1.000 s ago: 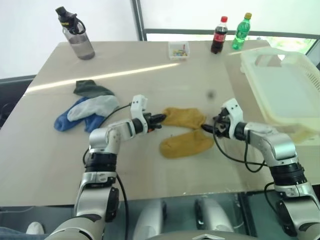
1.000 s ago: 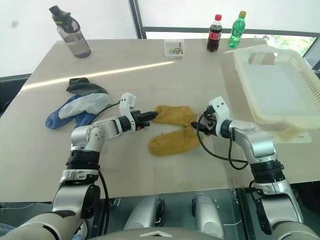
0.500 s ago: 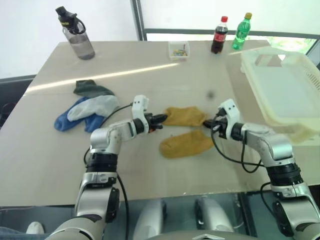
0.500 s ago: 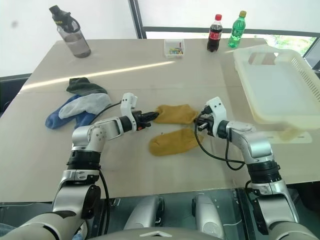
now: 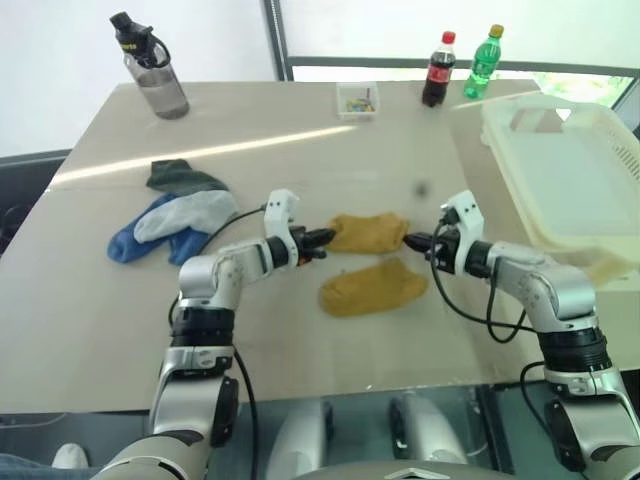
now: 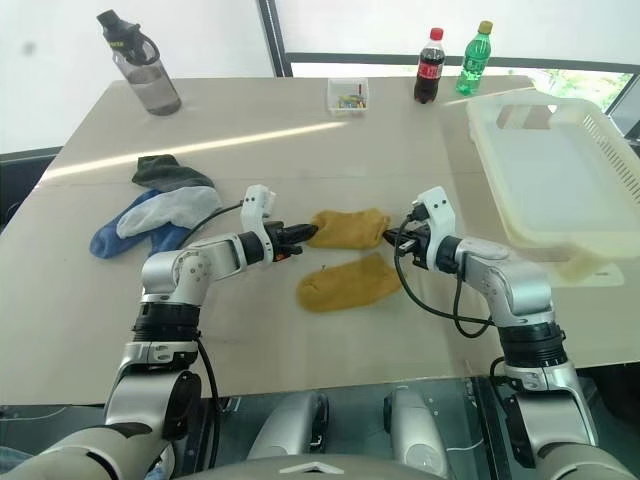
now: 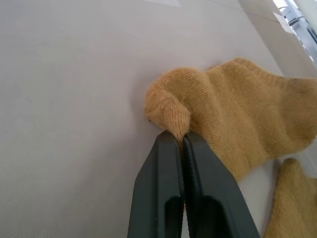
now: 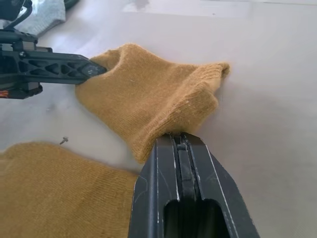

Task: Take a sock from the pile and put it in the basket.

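You've got one end of 1 mustard sock (image 5: 368,231) pinched, left gripper (image 5: 322,240) fingers clamped on it and right gripper (image 5: 412,241) fingers empty at the other end, low over the bench (image 5: 300,150). Basket (image 5: 560,180) is empty, so lift and carry remain.

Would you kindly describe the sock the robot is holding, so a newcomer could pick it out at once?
On the beige table, look to the middle of its near half, where two mustard-yellow knitted socks lie side by side. The held sock is the farther one, pinched at one end by the left tool, with the right tool empty at the other. The nearer yellow sock lies untouched.
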Tool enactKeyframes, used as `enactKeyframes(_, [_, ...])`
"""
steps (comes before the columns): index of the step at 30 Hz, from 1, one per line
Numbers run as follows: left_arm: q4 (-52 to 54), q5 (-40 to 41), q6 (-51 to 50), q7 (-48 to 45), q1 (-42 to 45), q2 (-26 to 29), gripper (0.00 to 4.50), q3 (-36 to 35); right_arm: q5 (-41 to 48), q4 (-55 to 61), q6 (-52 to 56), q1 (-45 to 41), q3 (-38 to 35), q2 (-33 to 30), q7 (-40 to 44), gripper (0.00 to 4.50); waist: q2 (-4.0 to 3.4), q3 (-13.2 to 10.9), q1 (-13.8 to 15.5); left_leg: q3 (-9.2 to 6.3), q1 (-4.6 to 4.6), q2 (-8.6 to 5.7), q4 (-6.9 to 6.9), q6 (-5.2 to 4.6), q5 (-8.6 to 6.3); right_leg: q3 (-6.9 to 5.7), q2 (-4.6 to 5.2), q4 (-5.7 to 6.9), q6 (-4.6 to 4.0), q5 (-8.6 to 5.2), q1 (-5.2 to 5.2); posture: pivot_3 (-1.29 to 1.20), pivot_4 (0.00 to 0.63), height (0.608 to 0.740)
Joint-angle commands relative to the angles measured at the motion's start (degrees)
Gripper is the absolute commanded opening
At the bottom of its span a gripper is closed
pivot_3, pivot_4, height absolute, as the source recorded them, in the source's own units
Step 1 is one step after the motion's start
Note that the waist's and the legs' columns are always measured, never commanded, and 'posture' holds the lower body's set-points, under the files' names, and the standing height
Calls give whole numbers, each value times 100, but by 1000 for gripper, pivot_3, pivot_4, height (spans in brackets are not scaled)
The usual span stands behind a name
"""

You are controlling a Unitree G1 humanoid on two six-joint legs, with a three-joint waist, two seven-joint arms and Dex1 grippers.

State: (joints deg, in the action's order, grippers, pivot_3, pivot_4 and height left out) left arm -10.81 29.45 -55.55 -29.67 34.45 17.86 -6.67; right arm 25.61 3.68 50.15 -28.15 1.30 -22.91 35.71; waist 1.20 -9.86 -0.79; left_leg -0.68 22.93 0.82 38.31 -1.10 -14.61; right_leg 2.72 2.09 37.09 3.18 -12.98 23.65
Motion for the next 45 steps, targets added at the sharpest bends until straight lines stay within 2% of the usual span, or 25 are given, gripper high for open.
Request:
enactKeyframes(1, [284, 60, -8, 9, -36, -26, 0, 1, 98, 252, -10, 41, -53, -139, 146, 868, 0, 0, 1, 0, 0, 0, 0, 0, 0, 0, 0, 0, 0, 0, 0, 0, 150, 740])
enactKeyframes(2, [295, 55, -12, 11, -47, -34, 0, 8, 99, 271, -1, 57, -19, -160, 170, 1225, 0, 0, 1, 0, 0, 0, 0, 0, 0, 0, 0, 0, 0, 0, 0, 0, 150, 740])
enactKeyframes(9, [315, 40, -14, 7, -77, -37, 0, -1, 300, 206, 237, 20, -170, -80, 146, 1225, 0, 0, -4, 0, 0, 0, 0, 0, 0, 0, 0, 0, 0, 0, 0, 0, 150, 740])
enactKeyframes(22, [296, 25, 30, 32, -80, -66, 0, -20, 638, 360, 312, 104, -131, -319, 573, 1225, 0, -1, -3, 0, 1, 0, 0, 0, 0, -1, 0, -2, 0, 0, 0, 0, 150, 740])
enactKeyframes(39, [422, 54, -43, 48, -152, -30, 0, -40, 820, 221, 595, 24, -345, -243, 292, 1225, 1, -1, -4, 0, 1, 0, -1, 0, 0, -1, 0, -2, 0, 0, 0, 0, 150, 740])
enactKeyframes(40, [430, 54, -44, 47, -155, -28, 0, -40, 795, 194, 576, 22, -332, -237, 269, 849, 0, -1, -4, 0, 1, 0, -1, 0, 0, -1, 0, -2, 0, 0, 0, 0, 150, 740])
enactKeyframes(42, [448, 58, -49, 51, -157, -28, 0, -45, 779, 161, 572, 13, -317, -215, 226, 490, 1, -1, -4, 0, 1, 1, -1, 0, 0, 0, 0, -2, 0, 0, 0, 0, 150, 740])
enactKeyframes(43, [459, 62, -55, 53, -157, -29, 0, -48, 776, 147, 578, 5, -314, -202, 200, 32, 1, -1, -4, 0, 1, 1, -1, 0, 0, -1, 0, -2, 0, 0, 0, 0, 150, 740])
enactKeyframes(45, [485, 74, -69, 67, -160, -41, 0, -48, 764, 136, 568, 6, -293, -189, 184, 32, 1, -1, -5, 0, 1, 1, -1, 0, 0, -1, 0, -2, 0, 0, 0, 0, 150, 740])
